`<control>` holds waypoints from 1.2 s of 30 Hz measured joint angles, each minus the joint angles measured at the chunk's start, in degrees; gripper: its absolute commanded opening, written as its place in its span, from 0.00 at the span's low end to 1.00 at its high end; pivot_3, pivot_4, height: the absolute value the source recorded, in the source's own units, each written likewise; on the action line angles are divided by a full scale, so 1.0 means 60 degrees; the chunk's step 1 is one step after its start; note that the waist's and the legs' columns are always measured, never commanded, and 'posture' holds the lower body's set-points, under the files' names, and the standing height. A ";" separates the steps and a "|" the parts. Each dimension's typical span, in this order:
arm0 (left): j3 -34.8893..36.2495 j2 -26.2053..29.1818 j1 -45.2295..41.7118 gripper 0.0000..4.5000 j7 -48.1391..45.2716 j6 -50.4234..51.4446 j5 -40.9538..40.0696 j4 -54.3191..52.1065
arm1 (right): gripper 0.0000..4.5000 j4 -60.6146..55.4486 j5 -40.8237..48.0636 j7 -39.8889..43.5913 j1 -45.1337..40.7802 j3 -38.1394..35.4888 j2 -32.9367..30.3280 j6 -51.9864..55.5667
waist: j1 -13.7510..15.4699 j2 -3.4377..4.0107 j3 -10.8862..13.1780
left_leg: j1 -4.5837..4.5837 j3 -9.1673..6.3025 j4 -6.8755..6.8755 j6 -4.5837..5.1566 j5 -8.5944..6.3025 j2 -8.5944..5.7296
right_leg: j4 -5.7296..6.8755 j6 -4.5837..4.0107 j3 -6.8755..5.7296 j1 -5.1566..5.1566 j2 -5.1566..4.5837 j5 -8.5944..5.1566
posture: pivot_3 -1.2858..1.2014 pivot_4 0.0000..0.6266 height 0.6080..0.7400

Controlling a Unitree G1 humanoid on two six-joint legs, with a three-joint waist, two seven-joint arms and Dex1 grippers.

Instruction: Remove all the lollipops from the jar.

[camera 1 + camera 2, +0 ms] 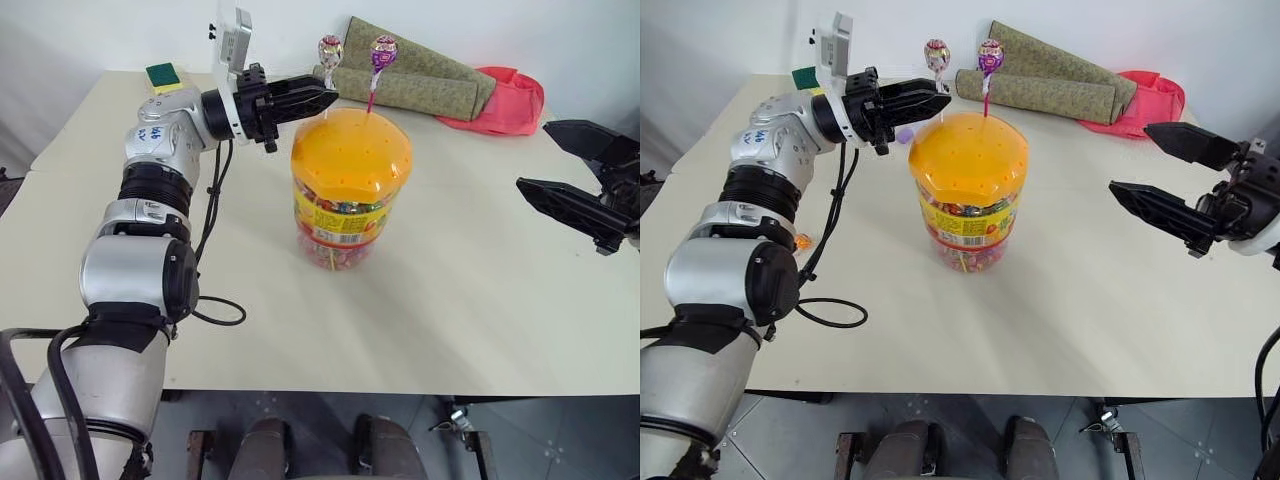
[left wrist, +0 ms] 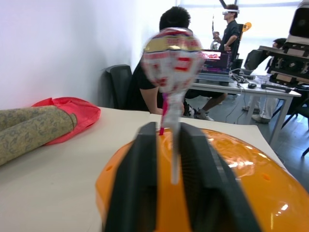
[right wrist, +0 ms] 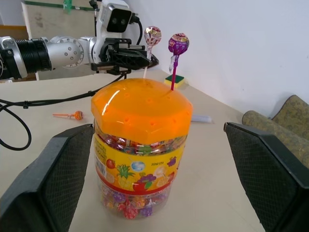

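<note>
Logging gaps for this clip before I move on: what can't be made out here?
- Left wrist view: the pinkish-white lollipop is blurred, wrapper print unreadable; the left pincer hides part of the jar lid.
- Right wrist view: the orange lollipop on the table is too small for detail.
- Left eye view: the right pincer is cut off by the edge.

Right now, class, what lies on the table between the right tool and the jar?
Nothing: in the right eye view, only bare table separates the open right tool from the jar. The right wrist view agrees, with the jar standing between its fingers.
</note>
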 measured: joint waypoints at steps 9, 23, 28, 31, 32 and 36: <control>0.0323 0.0005 -0.0670 0.00 0.0226 -0.0052 0.0005 -0.0002 | 1.00 -0.0088 0.0020 -0.0105 0.0000 -0.0034 0.0000 -0.0017 | -0.0004 0.0000 0.0000 | 0.0000 -0.0001 0.0000 0.0001 0.0000 0.0000 | -0.0001 0.0000 0.0001 0.0000 0.0000 0.0000 | 0.52 0.24 1.00; 0.0219 0.1335 -0.1520 0.00 0.2690 0.1597 0.0722 -0.0186 | 1.00 -0.0112 0.0014 0.0215 0.1157 -0.0884 -0.0122 -0.0019 | -0.0028 0.0000 0.0000 | 0.0010 0.0001 -0.0020 0.0001 -0.0001 0.0000 | -0.0004 0.0002 0.0004 0.0000 0.0000 0.0001 | 0.52 0.24 1.00; -0.0504 0.2527 -0.0628 0.00 0.3340 0.3884 0.1522 -0.1251 | 1.00 -0.0084 -0.0093 0.0760 0.1764 -0.0886 -0.0180 -0.0025 | -0.0044 0.0002 0.0001 | 0.0014 0.0003 -0.0030 0.0001 -0.0001 0.0000 | -0.0006 0.0002 0.0010 -0.0001 0.0000 0.0000 | 0.52 0.24 1.00; -0.0652 0.2860 0.0336 0.00 0.3665 0.5052 0.1636 -0.2326 | 1.00 0.0039 -0.0311 0.1200 0.1821 -0.0627 -0.0393 -0.0094 | -0.0028 0.0001 0.0001 | 0.0013 0.0002 -0.0024 0.0001 -0.0001 0.0000 | -0.0003 0.0002 0.0014 -0.0001 0.0000 0.0001 | 0.52 0.24 1.00; -0.0654 0.3041 0.0822 0.00 0.3799 0.5527 0.1634 -0.2911 | 1.00 0.0155 -0.0433 0.1386 0.1795 -0.0420 -0.0493 -0.0148 | -0.0028 0.0001 0.0001 | 0.0013 0.0001 -0.0023 0.0001 -0.0001 0.0002 | -0.0003 0.0002 0.0015 0.0000 0.0000 0.0000 | 0.52 0.24 1.00; -0.0550 0.3763 0.2508 0.00 0.4292 0.7324 0.1579 -0.4925 | 1.00 0.0848 -0.0794 0.1810 0.1391 0.0174 -0.0571 -0.0308 | -0.0034 0.0000 0.0002 | 0.0013 -0.0001 -0.0021 0.0000 0.0000 0.0004 | -0.0002 0.0001 0.0014 -0.0001 0.0000 0.0000 | 0.52 0.24 1.00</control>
